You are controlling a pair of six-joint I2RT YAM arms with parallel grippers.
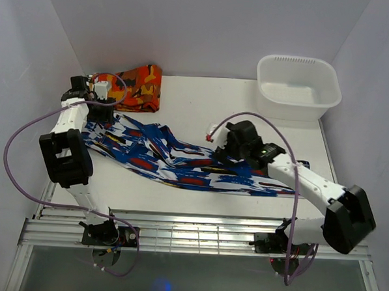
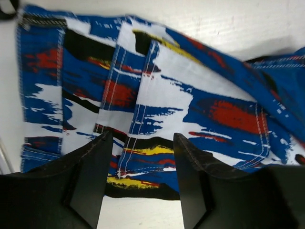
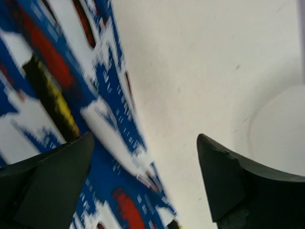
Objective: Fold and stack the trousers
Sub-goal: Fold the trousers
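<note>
Top view, trousers: the trousers (image 1: 174, 161) lie rumpled and unfolded across the middle of the tabletop (image 1: 203, 100), running from the left edge toward the right edge.
Top view, neighbours: a folded orange cloth (image 1: 140, 87) sits at the far-left corner, just beside the trousers' left end. A white tub (image 1: 299, 86) stands apart at the far-right corner.
Top view, risk: the left gripper (image 1: 103, 118) hangs close to the orange cloth (the two fabrics nearly touch there), so a loose pinch or drag could snag it.
Left wrist view, gripper: partly spread and empty, its fingers (image 2: 90, 176) just above overlapping seams and hems.
Left wrist view, risk: with several layers stacked here, a pinch may take only the top one and leave the fold lopsided.
Right wrist view, gripper: the right gripper (image 1: 228, 147) is spread wide and empty, straddling the trousers' edge and bare tabletop (the view is blurred).
Right wrist view, risk: closing here could miss the edge or nip too little cloth, which would slip out, and an uneven lift would twist the trousers.
</note>
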